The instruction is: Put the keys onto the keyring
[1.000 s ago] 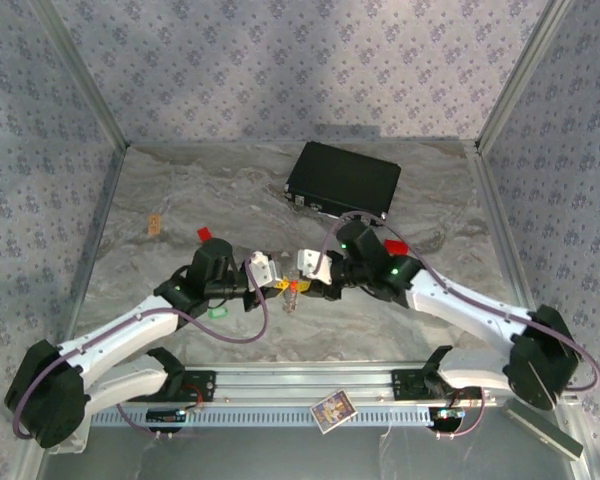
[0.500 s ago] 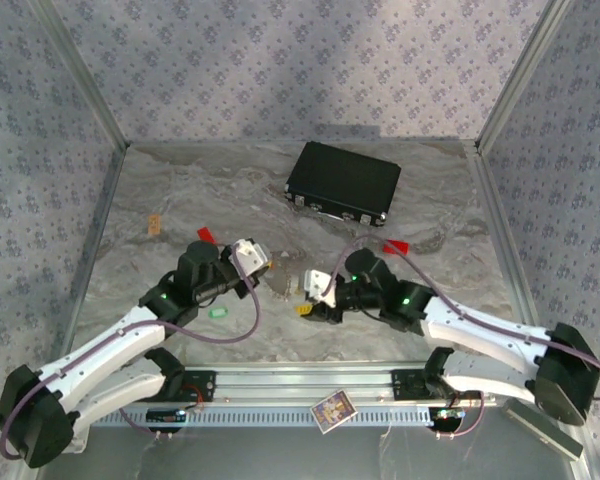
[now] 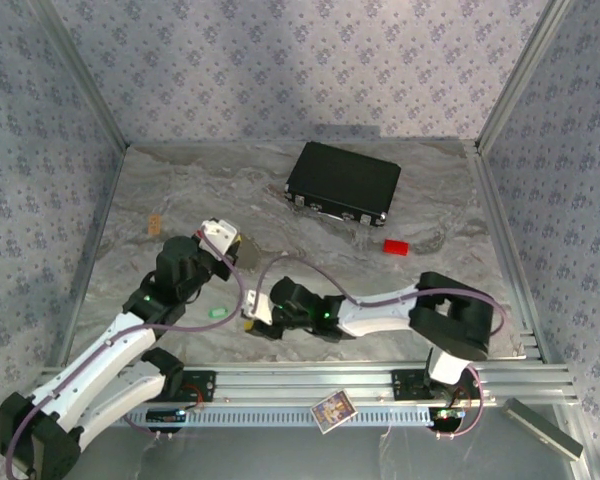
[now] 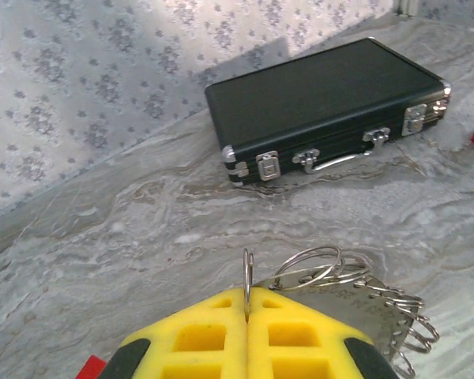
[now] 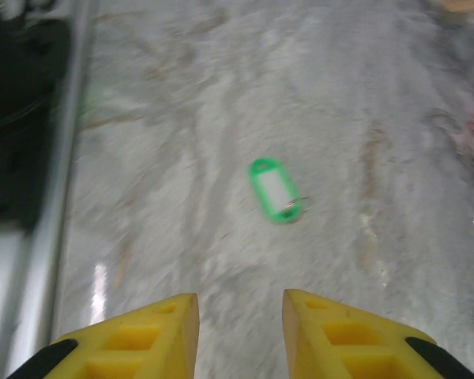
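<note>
Left arm (image 3: 110, 345) reaches forward, jaws pinched (right jaws parted)

The far middle is taken up by the black case (image 3: 342, 182); bare table (image 3: 180, 185) is left at far left.

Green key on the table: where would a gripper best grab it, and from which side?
Probably from straight above, pinching across the green key at its narrow middle, one finger on each long edge. It lies flat on the table, an oval, so only those edges offer a hold.
</note>
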